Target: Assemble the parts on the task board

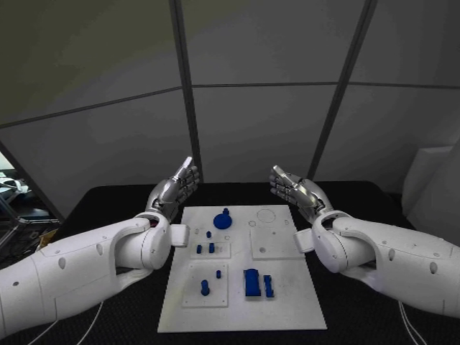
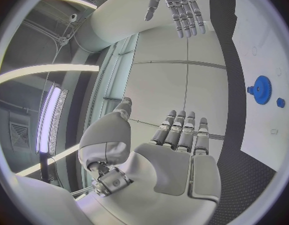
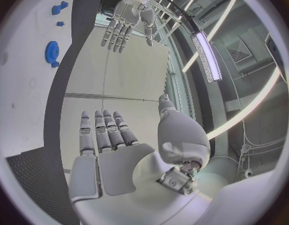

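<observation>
The white task board (image 1: 292, 302) lies in the middle of the black table. On it are a round blue gear-like part (image 1: 223, 221), small blue pegs (image 1: 204, 248) and, nearer me, a larger blue block (image 1: 253, 282) with a slim piece (image 1: 269, 285) beside it. My left hand (image 1: 175, 188) is raised beside the board's far left corner, fingers close together and slightly curled, holding nothing. My right hand (image 1: 295, 189) mirrors it at the far right corner, also empty. The left wrist view shows the left hand's flat palm (image 2: 176, 160), the blue gear (image 2: 262, 89) and the right hand (image 2: 179, 5). In the right wrist view the right palm (image 3: 113, 155) is flat too.
The black table (image 1: 354, 316) extends around the board on both sides. Grey wall panels (image 1: 261, 108) stand close behind the table's far edge. Cluttered equipment (image 1: 7, 194) sits off the table at the left.
</observation>
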